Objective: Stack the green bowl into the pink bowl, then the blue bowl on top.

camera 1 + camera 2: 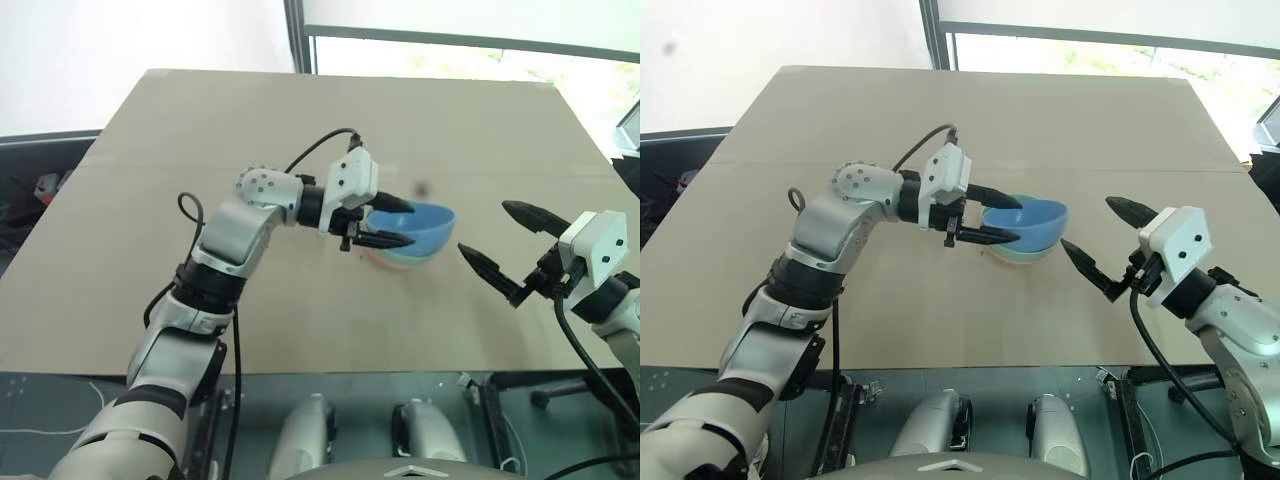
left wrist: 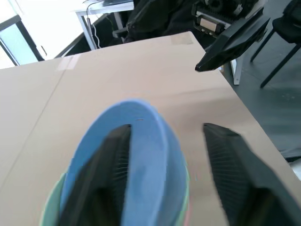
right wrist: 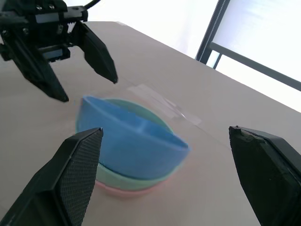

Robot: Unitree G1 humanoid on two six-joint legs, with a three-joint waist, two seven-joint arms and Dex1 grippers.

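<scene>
The blue bowl (image 1: 1028, 222) is a small, smooth sky-blue bowl, sitting tilted on top of the stack, its rim higher on the side toward the right gripper. Under it the green bowl (image 3: 123, 179) shows as a pale mint band, and beneath that the pink bowl (image 3: 123, 192) shows only as a thin salmon edge against the desk (image 1: 940, 110). The three are nested, pink at the bottom, green in it, blue on top and not yet sitting level.

The stack lies near the middle of the tan desk. The left gripper (image 1: 1002, 214) is at about 9 o'clock from the stack, pointing across toward it. Its fingers stand apart, one above the blue bowl's near rim and one beside the bowl's wall; in the left wrist view one finger (image 2: 106, 169) overlaps the blue rim while the other stands clear of the bowl. Whether any finger touches the bowl I cannot tell; it does not clamp it.

The right gripper (image 1: 1102, 243) is at about 3 o'clock from the stack, a little apart from it, its jaws spread wide and holding nothing.
</scene>
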